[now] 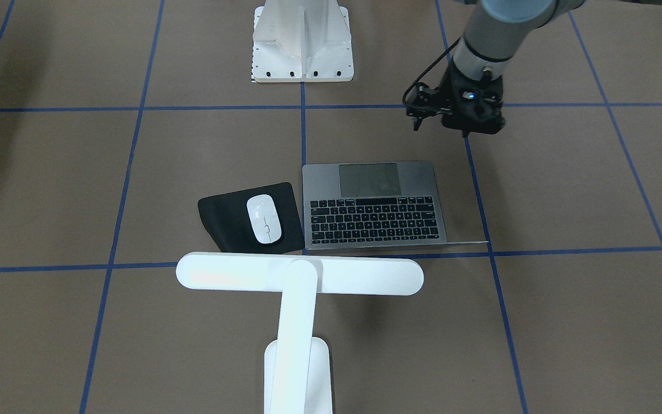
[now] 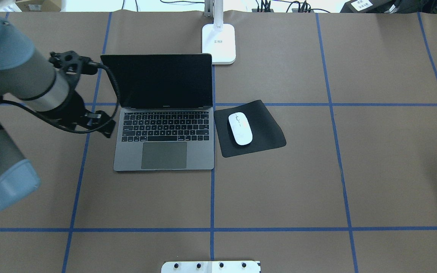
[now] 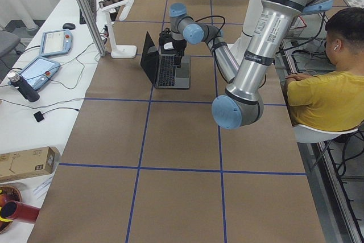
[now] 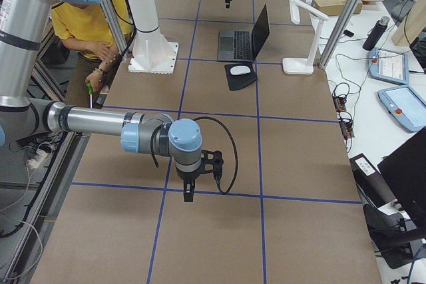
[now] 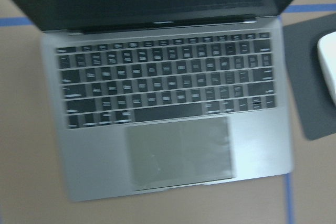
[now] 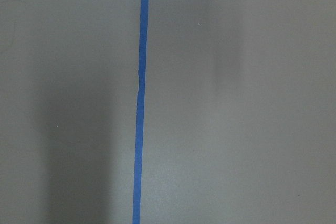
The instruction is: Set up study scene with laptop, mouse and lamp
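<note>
Clearly, in the front-facing view the left gripper (image 1: 468, 123) hangs above the table (image 1: 566, 201), apart from the laptop (image 1: 374, 213) and holding nothing. It is wide open. The laptop is matte grey metal with black keys. The glossy white mouse (image 1: 264, 218) lies on a soft black mouse pad (image 1: 222, 221) just beside it. The smooth white bar of the lamp (image 1: 299, 276) stretches left to right behind the laptop's screen.

From overhead, the laptop stands open just right of the left gripper, its long axis left to right. I judge the left arm is the nearer one for any correction.

In the right side view the right gripper (image 4: 189, 194) hovers well apart from all three things. It is wide open.

The left wrist view is blurred and shows the keyboard and trackpad but no fingers. The right wrist view shows only brown paper and one blue tape line (image 6: 139, 98).
</note>
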